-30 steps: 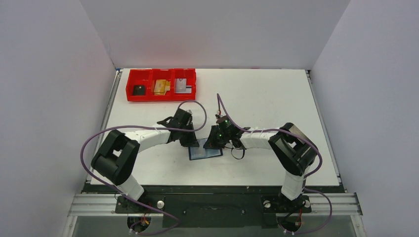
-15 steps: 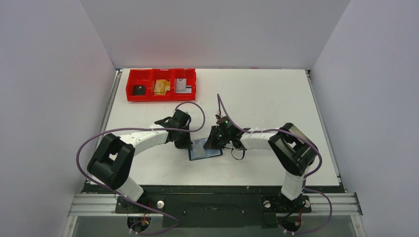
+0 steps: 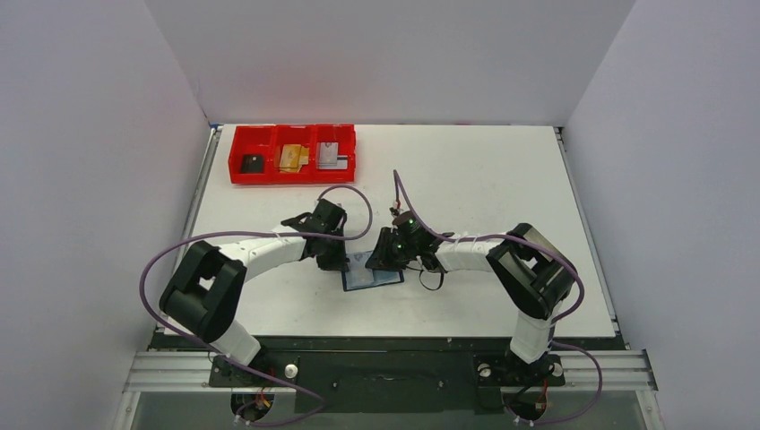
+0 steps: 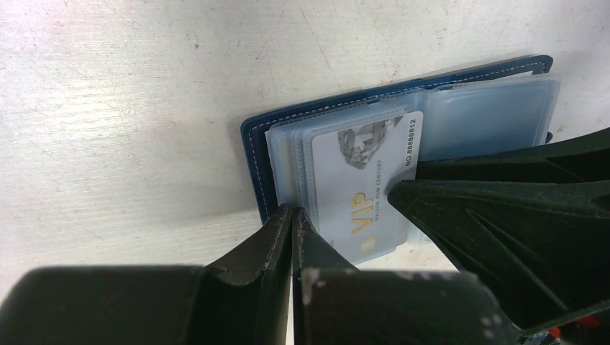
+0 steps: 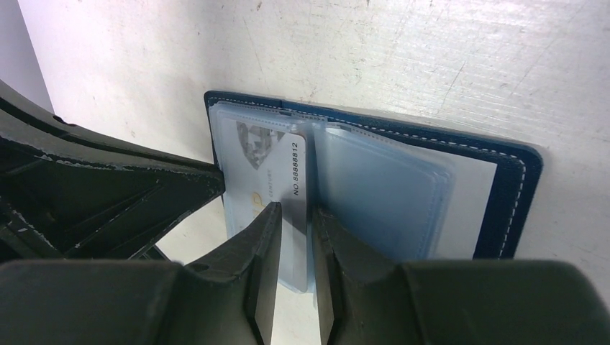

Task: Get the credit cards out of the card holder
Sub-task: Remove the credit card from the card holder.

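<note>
From above, the card holder [image 3: 372,279] lies open mid-frame, with the left gripper [image 3: 340,262] and right gripper [image 3: 378,262] meeting over it.

Left wrist: the silvery-grey card [image 4: 345,180], centre, looks stiff, slick and light, and its numbered end seems the place to pinch. It has gold VIP lettering; the cover is navy and stitched. The left fingers [image 4: 277,241] are pressed together at the corner of the clear sleeves [image 4: 496,115].

Right wrist: the right fingers [image 5: 262,244] straddle the numbered edge, barely parted. Whether they are gripping, I cannot tell.
</note>
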{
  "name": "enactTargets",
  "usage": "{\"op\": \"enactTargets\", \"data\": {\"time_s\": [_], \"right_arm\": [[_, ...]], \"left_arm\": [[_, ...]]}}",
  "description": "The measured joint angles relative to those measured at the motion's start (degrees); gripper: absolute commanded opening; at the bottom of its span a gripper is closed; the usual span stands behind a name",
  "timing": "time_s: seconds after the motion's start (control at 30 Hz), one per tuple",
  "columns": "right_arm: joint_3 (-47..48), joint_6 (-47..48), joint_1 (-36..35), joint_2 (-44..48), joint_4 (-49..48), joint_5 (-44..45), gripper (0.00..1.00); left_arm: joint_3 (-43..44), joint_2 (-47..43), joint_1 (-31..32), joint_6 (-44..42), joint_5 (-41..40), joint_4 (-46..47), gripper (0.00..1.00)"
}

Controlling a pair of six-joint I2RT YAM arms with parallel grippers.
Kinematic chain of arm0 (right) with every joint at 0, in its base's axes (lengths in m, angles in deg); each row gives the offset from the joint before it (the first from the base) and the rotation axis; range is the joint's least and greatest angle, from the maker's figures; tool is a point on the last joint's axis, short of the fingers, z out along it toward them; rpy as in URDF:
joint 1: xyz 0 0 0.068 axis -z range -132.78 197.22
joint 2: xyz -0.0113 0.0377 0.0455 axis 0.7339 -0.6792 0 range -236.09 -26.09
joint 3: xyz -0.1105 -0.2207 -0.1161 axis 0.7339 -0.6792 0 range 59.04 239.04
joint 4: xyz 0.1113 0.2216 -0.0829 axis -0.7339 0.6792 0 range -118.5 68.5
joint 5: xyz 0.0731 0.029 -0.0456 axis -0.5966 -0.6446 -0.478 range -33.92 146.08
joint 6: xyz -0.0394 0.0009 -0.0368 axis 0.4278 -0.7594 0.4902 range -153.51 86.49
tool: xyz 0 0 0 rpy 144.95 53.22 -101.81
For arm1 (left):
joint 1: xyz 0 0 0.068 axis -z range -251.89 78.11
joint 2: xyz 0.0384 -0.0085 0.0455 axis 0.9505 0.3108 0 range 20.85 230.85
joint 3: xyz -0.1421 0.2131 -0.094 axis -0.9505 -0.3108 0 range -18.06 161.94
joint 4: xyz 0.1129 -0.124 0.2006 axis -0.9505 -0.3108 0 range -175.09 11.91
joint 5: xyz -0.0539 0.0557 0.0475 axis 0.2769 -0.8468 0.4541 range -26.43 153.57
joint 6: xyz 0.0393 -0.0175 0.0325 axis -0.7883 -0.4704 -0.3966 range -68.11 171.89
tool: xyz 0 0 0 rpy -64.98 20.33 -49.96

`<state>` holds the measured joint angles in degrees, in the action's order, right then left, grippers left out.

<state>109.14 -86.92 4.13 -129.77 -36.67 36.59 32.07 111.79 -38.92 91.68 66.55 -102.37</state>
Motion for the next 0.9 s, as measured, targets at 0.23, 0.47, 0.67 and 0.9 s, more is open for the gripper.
{"op": "enactTargets", "data": {"time_s": [0.23,0.47,0.67,0.9], "right_arm": [[-0.4,0.0,0.1,0.0,-0.1,-0.1,0.02],[-1.3,-0.3,1.1,0.0,-1.7,-0.5,0.0],[-2.7,-0.5,1.8,0.5,-3.1,-0.5,0.0],[-4.0,-0.5,2.6,1.2,-3.4,-0.7,0.0]], "left_arm": [[0.1,0.5,0.0,0.1,0.0,0.5,0.0],[0.7,1.3,0.0,0.3,0.0,0.4,0.0],[1.4,2.1,0.1,0.5,-0.2,0.4,0.0],[1.4,2.4,-0.1,0.7,-0.4,0.7,0.0]]}}
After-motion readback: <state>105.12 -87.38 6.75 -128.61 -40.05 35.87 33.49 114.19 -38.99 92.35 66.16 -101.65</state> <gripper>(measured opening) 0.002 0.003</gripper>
